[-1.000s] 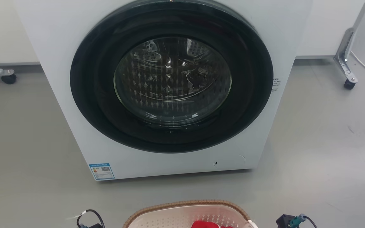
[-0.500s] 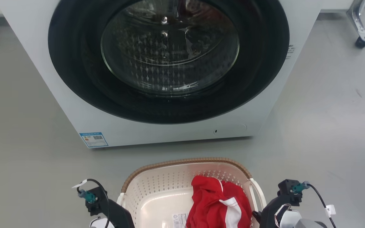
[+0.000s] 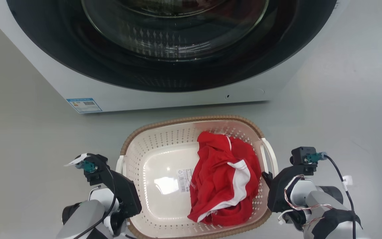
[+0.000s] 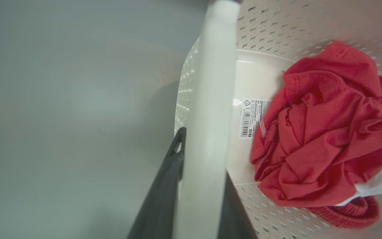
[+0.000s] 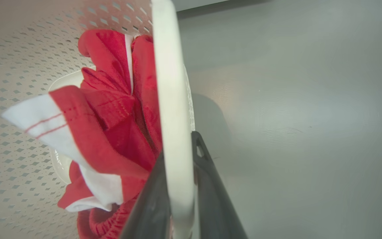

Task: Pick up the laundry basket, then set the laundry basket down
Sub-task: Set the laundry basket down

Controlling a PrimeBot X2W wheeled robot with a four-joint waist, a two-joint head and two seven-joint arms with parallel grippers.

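Basket [image 3: 151, 142] sits in front of the washer [image 3: 164, 96], near it but not touching, a strip of grey floor [image 3: 28, 149] between the two. From these views I cannot tell whether the basket rests on the floor or hangs just clear of it.

Left gripper [image 4: 204, 159] is closed on the left handle [image 4: 207, 99]. In the left wrist view one dark finger lies on each side of the white bar, pressed against it. Right gripper [image 5: 177, 149] grips the right handle [image 5: 169, 83] the same way, with the bar pinched between its two fingers. In the head view both arms reach in from the bottom corners, one at each short side of the basket.

Inside, a crumpled red garment [image 3: 224, 179] with a white band fills the right half and lies up against the right wall. A barcode sticker [image 3: 185, 175] shows on the bare bottom, just beside the garment's left edge. The brown rim [image 3: 191, 119] runs round the top. The washer's dark round door [image 3: 78, 59] is shut, and a small blue label [image 3: 84, 104] sits at the lower left of its white front.
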